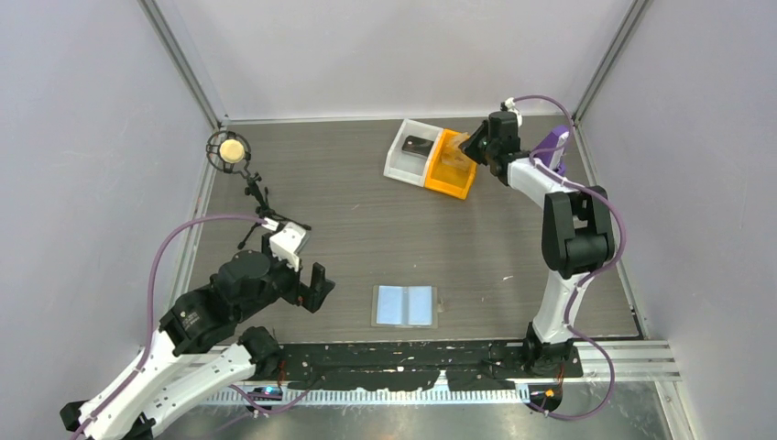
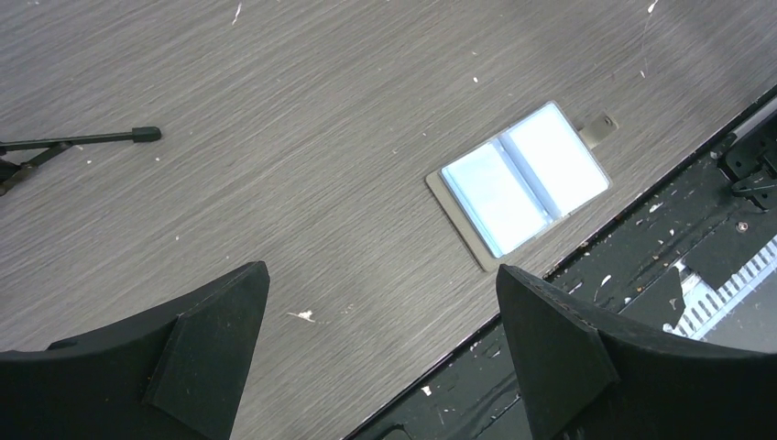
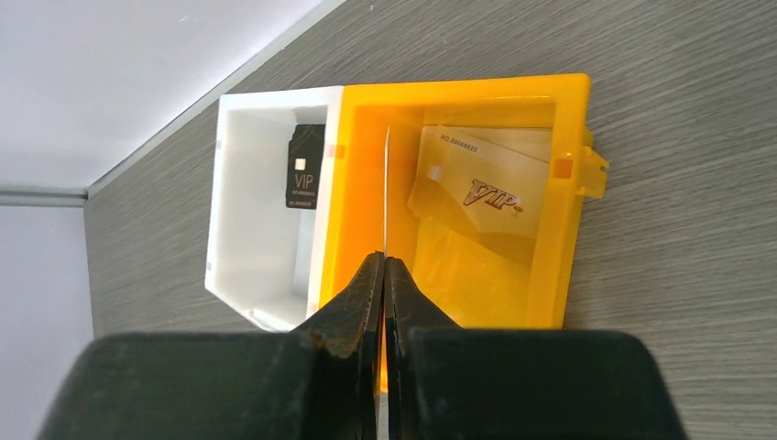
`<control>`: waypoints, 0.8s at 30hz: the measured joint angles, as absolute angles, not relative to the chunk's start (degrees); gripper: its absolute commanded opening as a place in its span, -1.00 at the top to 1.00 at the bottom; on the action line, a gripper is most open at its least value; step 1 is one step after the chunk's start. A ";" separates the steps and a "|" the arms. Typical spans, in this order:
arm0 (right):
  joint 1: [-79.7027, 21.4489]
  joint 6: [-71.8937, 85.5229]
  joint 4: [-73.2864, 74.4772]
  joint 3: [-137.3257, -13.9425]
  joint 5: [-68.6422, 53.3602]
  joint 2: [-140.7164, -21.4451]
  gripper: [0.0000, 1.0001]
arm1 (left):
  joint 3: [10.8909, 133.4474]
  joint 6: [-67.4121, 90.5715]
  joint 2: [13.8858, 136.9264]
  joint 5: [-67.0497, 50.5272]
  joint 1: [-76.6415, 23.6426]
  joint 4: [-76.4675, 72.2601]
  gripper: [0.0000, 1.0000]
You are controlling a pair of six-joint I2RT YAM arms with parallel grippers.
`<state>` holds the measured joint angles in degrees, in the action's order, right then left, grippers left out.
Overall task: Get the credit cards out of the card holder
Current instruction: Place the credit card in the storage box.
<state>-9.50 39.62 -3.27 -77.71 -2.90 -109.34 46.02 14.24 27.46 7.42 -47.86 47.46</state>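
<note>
Orange is where the action is: the orange bin (image 3: 568,275) sits toward the far right corner of the table (image 1: 348,192), touching the white bin (image 3: 257,229) on its left side, and the right gripper (image 3: 385,263) hangs right above it. Its jaws are pressed tight together. Pinched between them is a thin credit card (image 3: 387,183), seen edge-on as a pale sliver pointing down into the orange bin. Inside that bin is a pale card (image 3: 476,188) with "VIP" lettered across it. Next door in the white bin there's a black card (image 3: 305,170), also marked VIP.

Over to the card holder (image 2: 520,183): it lies flat and wide open close to the near edge of the table, about midway along it. Both light blue panels face up, and a small tab (image 2: 600,126) sticks out from its right-hand edge. The left gripper (image 2: 380,270) hovers off to its left, toward the near left corner, jaws spread wide and holding nothing, with bare tabletop showing between the fingers. Up by the far left corner stands a small round microphone (image 1: 229,149) on a black tripod (image 1: 257,192), well apart from the bins and the card holder.
</note>
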 measured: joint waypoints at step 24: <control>-8.51 40.69 2.35 -84.77 -1.06 -115.90 0.47 | 45.74 14.28 26.22 9.43 -47.86 47.66 -0.98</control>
<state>-8.51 40.69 2.35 -84.77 -1.06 -115.90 45.74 14.28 26.22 9.43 -47.86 47.66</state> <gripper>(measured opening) 0.253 0.991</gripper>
